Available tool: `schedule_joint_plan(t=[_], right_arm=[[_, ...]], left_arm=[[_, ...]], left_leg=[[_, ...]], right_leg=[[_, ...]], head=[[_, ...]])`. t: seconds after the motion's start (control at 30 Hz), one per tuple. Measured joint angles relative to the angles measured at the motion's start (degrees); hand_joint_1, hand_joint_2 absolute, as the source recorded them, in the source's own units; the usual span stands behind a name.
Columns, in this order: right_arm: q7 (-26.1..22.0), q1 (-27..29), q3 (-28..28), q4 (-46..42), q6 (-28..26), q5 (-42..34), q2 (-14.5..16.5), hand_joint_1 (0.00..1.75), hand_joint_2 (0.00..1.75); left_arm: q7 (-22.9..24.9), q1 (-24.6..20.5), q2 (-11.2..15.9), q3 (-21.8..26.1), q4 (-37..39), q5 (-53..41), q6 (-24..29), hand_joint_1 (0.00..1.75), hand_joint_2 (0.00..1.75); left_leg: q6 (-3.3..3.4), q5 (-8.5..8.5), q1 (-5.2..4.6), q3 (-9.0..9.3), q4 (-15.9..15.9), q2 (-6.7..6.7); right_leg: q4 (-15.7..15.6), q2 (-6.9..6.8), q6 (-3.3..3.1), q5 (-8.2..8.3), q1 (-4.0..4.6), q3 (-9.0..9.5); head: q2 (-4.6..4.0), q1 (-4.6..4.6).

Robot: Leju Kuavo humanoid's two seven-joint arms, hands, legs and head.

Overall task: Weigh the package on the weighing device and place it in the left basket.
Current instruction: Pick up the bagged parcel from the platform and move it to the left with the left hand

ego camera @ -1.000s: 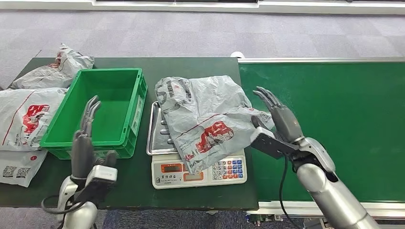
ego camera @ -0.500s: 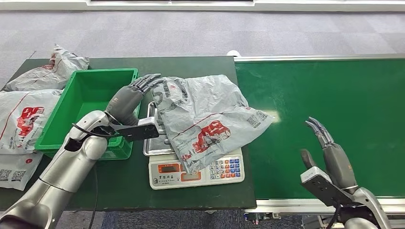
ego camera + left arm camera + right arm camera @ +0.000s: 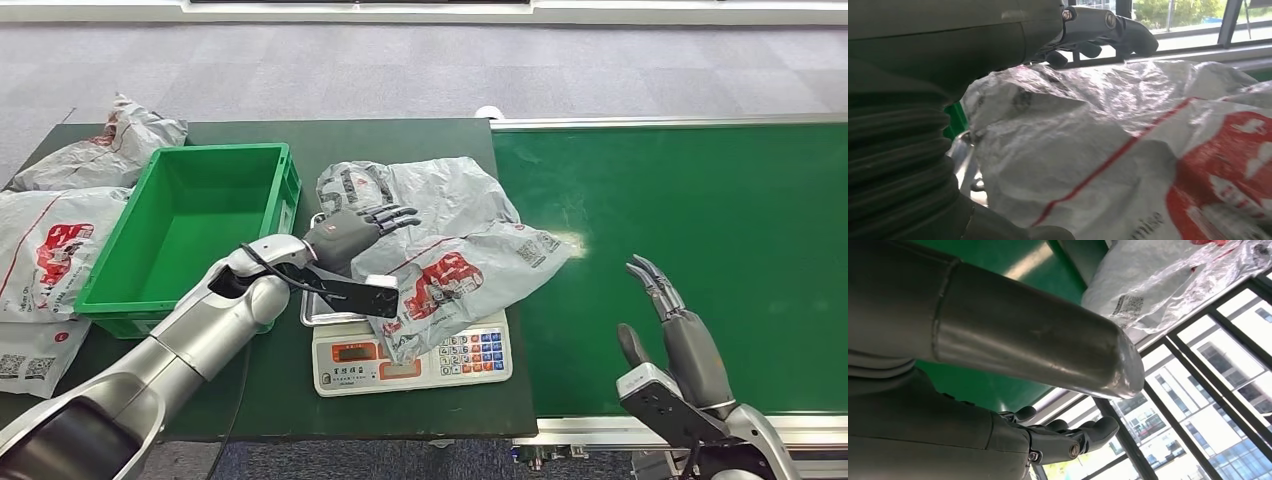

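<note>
A: Right hand (image 3: 680,345)?
B: Pulled back near the belt (image 3: 700,200), open, empty.
A: Left hand (image 3: 350,232)?
B: It swung from the basket (image 3: 120,300) over the package (image 3: 450,240) on the scale (image 3: 410,360), fingers spread, nothing gripped yet. Pickup looks next

The package (image 3: 440,250) on the scale is crinkled grey plastic with a red logo, a thin red line, dark lettering and black-and-white code squares. The weighing device (image 3: 410,358) is white with a silver metal pan, orange-framed displays, and blue, red and white keys. The basket (image 3: 190,235) is bright green. The table (image 3: 400,135) is dark green; the conveyor (image 3: 700,220) a lighter green, silver-edged. The spare bags (image 3: 55,245) are grey-white with red marks. Both arms are silver, with the left hand (image 3: 355,230) and right hand (image 3: 685,335) dark grey.
</note>
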Motion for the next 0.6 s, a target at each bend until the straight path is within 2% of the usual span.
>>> schedule_joint_plan(t=[0.33,0.47,0.6], right_arm=[[-0.3,-5.4,3.8,4.7,0.9,0.1,3.0,0.0,0.0],[-1.0,-8.1,5.1,7.8,1.3,-0.5,3.5,0.0,0.0],[-1.2,-9.8,6.0,9.7,1.4,-0.8,3.9,0.0,0.0]], left_arm=[[-1.7,-2.2,-11.6,-3.0,11.5,2.9,1.7,0.0,1.75],[-2.1,-2.3,-14.5,-3.3,15.0,3.2,2.8,1.72,1.75],[-3.1,-2.2,-15.5,-3.8,17.2,3.1,4.3,1.75,1.75]], left_leg=[[0.02,0.01,-0.02,-0.08,0.0,-0.03],[0.03,0.02,-0.03,-0.07,0.0,-0.02],[0.07,0.05,-0.02,-0.09,0.0,-0.03]], right_leg=[[0.0,-0.01,0.02,0.01,-0.02,0.0],[0.0,-0.01,0.03,0.02,-0.02,-0.02],[0.0,-0.02,0.03,0.03,-0.01,-0.02]], head=[[0.0,0.0],[0.0,-0.01],[0.0,-0.01]])
